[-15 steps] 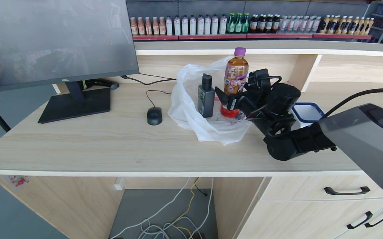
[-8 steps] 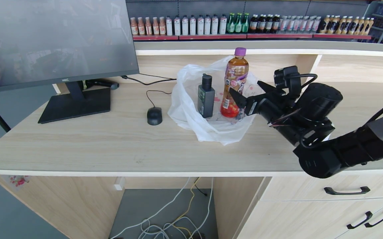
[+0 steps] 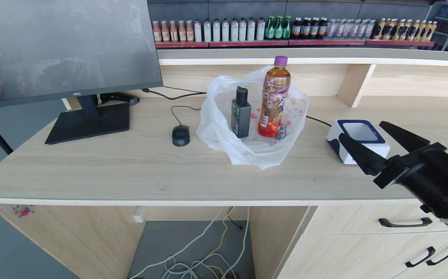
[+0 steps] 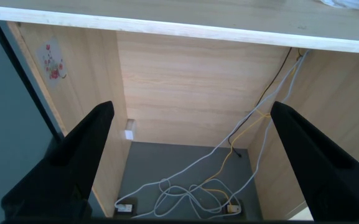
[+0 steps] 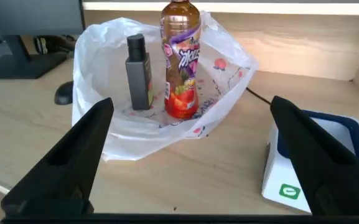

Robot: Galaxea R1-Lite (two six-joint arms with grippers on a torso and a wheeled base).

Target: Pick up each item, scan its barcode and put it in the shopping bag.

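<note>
Standing on a counter (image 3: 92,174) before shelves (image 3: 286,29), a bag (image 3: 220,128) is seen holding two bottles (image 3: 273,100) (both upright); left gripper (image 4: 191,109) and right gripper (image 3: 361,130) are spread, empty.

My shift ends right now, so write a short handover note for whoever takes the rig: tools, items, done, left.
Left tool: open, empty, below the counter edge.
Right tool: open, empty, near the scanner.
Tea bottle and dark pump bottle stand upright in the shopping bag.
Done: both bagged.
Left: nothing obvious; whether they were scanned can't be told.
</note>
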